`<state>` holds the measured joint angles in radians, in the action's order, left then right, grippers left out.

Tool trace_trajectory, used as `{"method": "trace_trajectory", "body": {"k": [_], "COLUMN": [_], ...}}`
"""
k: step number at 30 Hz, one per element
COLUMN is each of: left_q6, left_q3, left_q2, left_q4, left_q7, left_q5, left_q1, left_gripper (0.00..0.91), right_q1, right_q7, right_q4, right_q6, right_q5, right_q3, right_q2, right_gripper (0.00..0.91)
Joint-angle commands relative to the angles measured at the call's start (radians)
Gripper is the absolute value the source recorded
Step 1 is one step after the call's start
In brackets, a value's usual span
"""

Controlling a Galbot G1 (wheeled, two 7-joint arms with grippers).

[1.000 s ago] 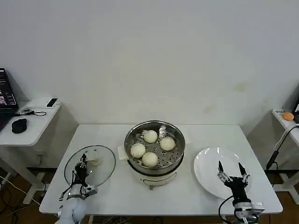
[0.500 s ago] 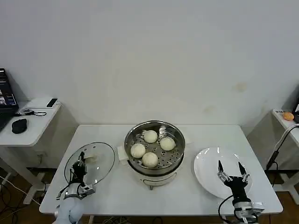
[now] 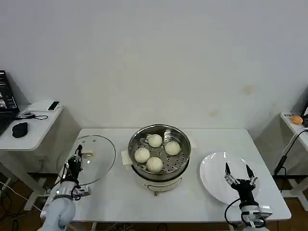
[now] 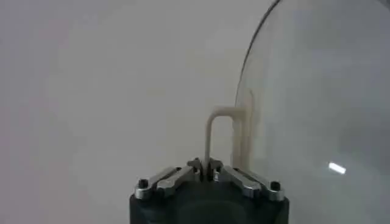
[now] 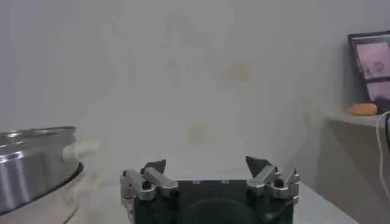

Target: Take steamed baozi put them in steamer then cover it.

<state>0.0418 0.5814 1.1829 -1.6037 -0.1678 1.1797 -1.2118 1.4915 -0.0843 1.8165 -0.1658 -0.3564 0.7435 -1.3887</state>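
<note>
Baozi (image 3: 154, 164) fill the steamer (image 3: 159, 152); left gripper (image 4: 206, 171) clamps the glass lid's handle (image 4: 222, 131); right gripper (image 3: 237, 176) spread.

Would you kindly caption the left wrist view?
Left gripper shut on the glass lid's cream handle, lid lifted and tilted.

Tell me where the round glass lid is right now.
In the head view, the round glass lid is at the white table's left edge, left of the steel steamer, its cream handle gripped by the left gripper.
</note>
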Motion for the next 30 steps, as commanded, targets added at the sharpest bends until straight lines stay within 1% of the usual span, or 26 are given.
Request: {"method": "trace_trajectory", "body": {"k": [1,3,5,7,10,12,14,16,17,20,21,23,28,30], "left_q6": [0.094,0.116,0.157,0.196,0.245,0.253,0.280,0.303,0.328,0.465,0.483,0.505,0.509,0.505], "left_q3": [0.004,-0.001,-0.014,-0.027,-0.084,-0.120,-0.174,-0.221,-0.251,-0.354,-0.369,-0.391,-0.406,-0.419], "left_q2": [-0.109,-0.113,-0.107,-0.088,-0.054,-0.031,-0.010,0.011,0.019,0.038,0.047,0.065,0.086,0.118], "left_q4": [-0.329,-0.353,-0.376,-0.386,-0.390,-0.391,-0.389,-0.392,-0.403,-0.411,-0.412,-0.413,-0.427,-0.418], "left_q7": [0.205,0.230,0.256,0.271,0.322,0.354,0.389,0.377,0.380,0.377,0.378,0.379,0.422,0.441], "left_q5": [0.055,0.055,0.061,0.063,0.076,0.072,0.101,0.119,0.121,0.172,0.174,0.182,0.186,0.187], "left_q1": [-0.017,-0.010,0.001,0.017,0.039,0.049,0.051,0.043,0.040,0.051,0.058,0.073,0.091,0.100], "left_gripper": [0.000,0.000,0.000,0.000,0.000,0.000,0.000,0.000,0.000,0.000,0.000,0.000,0.000,0.000], "right_q1": [-0.007,-0.008,-0.008,-0.008,-0.009,-0.009,-0.009,-0.010,-0.010,-0.011,-0.009,-0.006,-0.007,-0.007], "right_q7": [0.002,0.003,0.003,0.004,0.004,0.004,0.004,0.004,0.004,0.004,0.004,0.004,0.004,0.004], "right_q4": [-0.006,-0.008,-0.009,-0.011,-0.011,-0.008,-0.004,-0.001,0.001,0.004,0.006,0.012,0.016,0.016], "right_q6": [-0.001,0.000,0.000,0.000,0.001,0.002,0.004,0.004,0.005,0.005,0.006,0.008,0.009,0.011], "right_q5": [-0.002,-0.003,-0.003,-0.003,-0.002,-0.001,-0.001,-0.001,-0.001,-0.002,-0.002,-0.004,0.003,0.011], "right_q3": [0.001,0.003,0.005,0.005,0.004,0.004,0.004,0.005,0.006,0.009,0.013,0.019,0.022,0.017], "right_q2": [0.002,0.002,0.003,0.003,0.003,0.004,0.005,0.006,0.006,0.013,0.015,0.016,0.006,-0.001], "right_gripper": [0.907,0.907,0.907,0.907,0.907,0.907,0.907,0.907,0.907,0.907,0.907,0.907,0.907,0.907]}}
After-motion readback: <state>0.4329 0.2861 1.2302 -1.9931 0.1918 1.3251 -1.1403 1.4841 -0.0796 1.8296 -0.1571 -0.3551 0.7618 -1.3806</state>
